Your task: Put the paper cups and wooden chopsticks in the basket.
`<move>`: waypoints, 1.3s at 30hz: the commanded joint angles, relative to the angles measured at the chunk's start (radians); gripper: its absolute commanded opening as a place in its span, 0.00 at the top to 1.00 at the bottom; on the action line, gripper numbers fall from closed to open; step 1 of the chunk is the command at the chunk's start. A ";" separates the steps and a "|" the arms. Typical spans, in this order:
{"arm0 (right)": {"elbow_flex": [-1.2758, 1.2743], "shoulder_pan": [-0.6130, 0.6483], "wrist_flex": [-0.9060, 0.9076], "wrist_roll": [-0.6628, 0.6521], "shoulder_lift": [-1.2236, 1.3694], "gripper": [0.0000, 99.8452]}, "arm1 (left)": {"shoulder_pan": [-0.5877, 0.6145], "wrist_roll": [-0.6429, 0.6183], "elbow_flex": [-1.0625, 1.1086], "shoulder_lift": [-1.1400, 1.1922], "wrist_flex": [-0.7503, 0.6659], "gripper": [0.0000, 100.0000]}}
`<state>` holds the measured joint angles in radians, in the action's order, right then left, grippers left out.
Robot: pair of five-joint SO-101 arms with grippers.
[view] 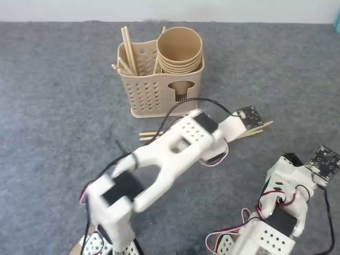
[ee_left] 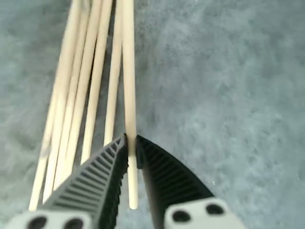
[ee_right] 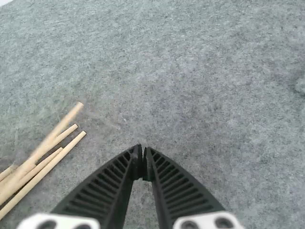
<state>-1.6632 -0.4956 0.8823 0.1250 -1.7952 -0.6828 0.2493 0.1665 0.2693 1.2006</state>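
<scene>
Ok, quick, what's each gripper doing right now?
Left gripper: closed on one wooden chopstick.
Right gripper: closed, holding nothing.

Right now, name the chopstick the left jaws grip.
The outermost chopstick of the loose bundle, pinched near its end; the other chopsticks lie beside the jaws, ungripped.

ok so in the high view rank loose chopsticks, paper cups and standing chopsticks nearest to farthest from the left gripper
1. loose chopsticks, on the mat, left gripper shut on one
2. paper cups, in the basket's right compartment
3. standing chopsticks, in its left compartment
</scene>
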 commanded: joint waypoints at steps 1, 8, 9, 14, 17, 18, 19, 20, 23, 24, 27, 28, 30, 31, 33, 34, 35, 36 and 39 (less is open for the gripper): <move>-0.003 0.008 -0.015 -0.011 -0.019 0.98 | -0.003 0.002 0.180 -0.359 -0.054 0.99; -0.002 0.010 -0.015 -0.009 -0.019 0.98 | -0.003 0.003 0.475 -0.911 -0.058 0.99; -0.002 0.018 -0.015 -0.009 -0.019 0.98 | -0.002 0.002 0.510 -0.991 -0.058 0.99; 0.006 0.097 0.051 -0.017 -0.019 0.98 | 0.052 -0.003 0.619 -1.378 -0.069 0.99; 0.023 0.125 0.099 -0.018 -0.019 0.98 | 0.192 -0.109 0.657 -1.560 -0.187 0.99; 0.018 0.125 0.097 -0.018 -0.019 0.98 | 0.255 -0.160 0.676 -1.610 -0.250 0.99; 0.018 0.125 0.097 -0.018 -0.019 0.98 | 0.315 -0.212 0.699 -1.649 -0.321 0.99; 0.018 0.125 0.097 -0.018 -0.019 0.98 | 0.373 -0.255 0.725 -1.680 -0.402 0.99; 0.017 0.125 0.097 -0.018 -0.019 0.98 | 0.496 -0.347 0.823 -1.709 -0.674 0.99; 0.017 0.125 0.097 -0.018 -0.019 0.98 | 0.520 -0.358 0.855 -1.705 -0.769 0.99; 0.017 0.133 0.101 -0.018 -0.019 0.98 | 0.546 -0.359 0.940 -1.665 -1.042 0.99; 0.017 0.134 0.104 -0.018 -0.019 0.98 | 0.546 -0.359 0.957 -1.642 -1.122 0.99; 0.020 0.137 0.108 -0.018 -0.019 0.98 | 0.549 -0.359 0.967 -1.576 -1.234 0.99; 0.023 0.153 0.120 -0.021 -0.019 0.98 | 0.551 -0.359 0.961 -1.534 -1.261 0.99; 0.026 0.222 0.150 -0.115 -0.019 0.98 | 0.552 -0.359 0.926 -1.448 -1.263 0.99; 0.018 0.269 0.147 -0.204 -0.018 0.98 | 0.560 -0.361 0.906 -1.404 -1.258 0.99; 0.018 0.314 0.147 -0.284 -0.013 0.98 | 0.580 -0.364 0.889 -1.369 -1.261 0.99; 0.018 0.357 0.147 -0.339 -0.013 0.98 | 0.598 -0.367 0.868 -1.330 -1.263 0.99; 0.031 0.495 0.156 -0.437 -0.013 0.98 | 0.634 -0.368 0.799 -1.237 -1.263 0.99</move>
<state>-1.6632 -0.1227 1.0280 -0.1972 -1.7952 -0.0951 -0.1051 1.0810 -1.0733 -0.0284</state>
